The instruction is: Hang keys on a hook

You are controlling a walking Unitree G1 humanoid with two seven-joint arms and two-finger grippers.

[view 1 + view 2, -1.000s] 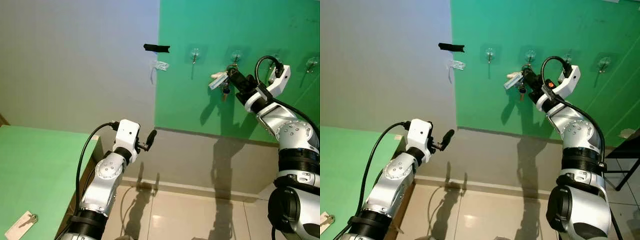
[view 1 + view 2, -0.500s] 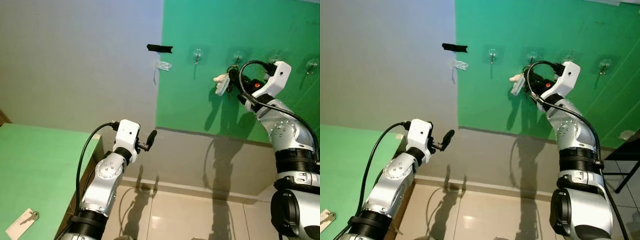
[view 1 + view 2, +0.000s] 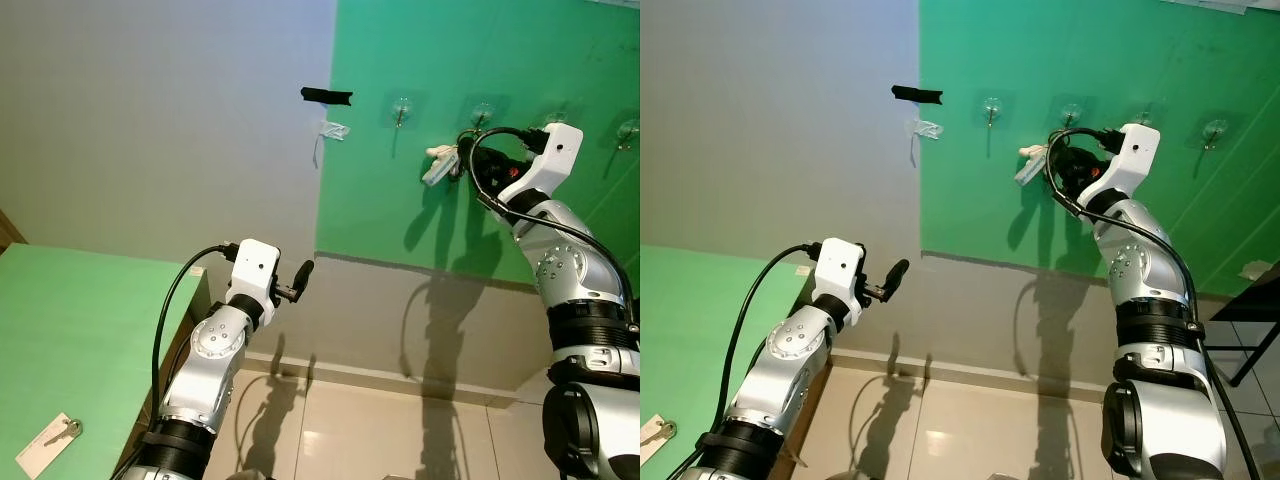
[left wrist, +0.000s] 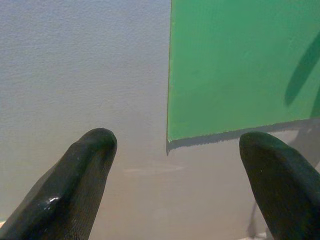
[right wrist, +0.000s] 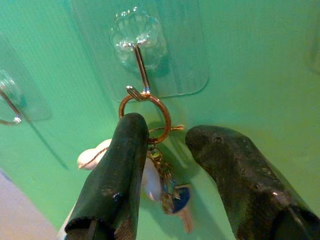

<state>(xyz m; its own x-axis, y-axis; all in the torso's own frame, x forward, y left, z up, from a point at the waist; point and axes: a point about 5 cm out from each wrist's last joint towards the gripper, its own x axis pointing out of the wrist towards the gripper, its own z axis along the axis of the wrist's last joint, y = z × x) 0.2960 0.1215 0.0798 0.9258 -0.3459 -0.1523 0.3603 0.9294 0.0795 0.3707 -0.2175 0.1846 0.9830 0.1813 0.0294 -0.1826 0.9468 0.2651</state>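
About as high as a second ago, the right gripper [image 5: 165, 145] now sits at a clear adhesive hook [image 5: 139, 65] on the green wall panel [image 3: 480, 60], fingers parted around the keys [image 5: 160, 175], whose brass ring [image 5: 146, 117] is looped over the hook's wire. Left gripper [image 4: 175, 180], open, faces the grey wall [image 3: 150, 120]. Beige floor tiles [image 3: 340, 440] lie below, beside a green table [image 3: 70, 340].

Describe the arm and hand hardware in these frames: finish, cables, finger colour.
Both arms are silver metal with ribbed black joint bands. Each wrist carries a white housing, with a black cable looping from it back along the arm. The left hand and right hand each have two long black fingers with rounded tips and a slightly glossy, textured surface. A small red-orange spot shows at the right wrist.
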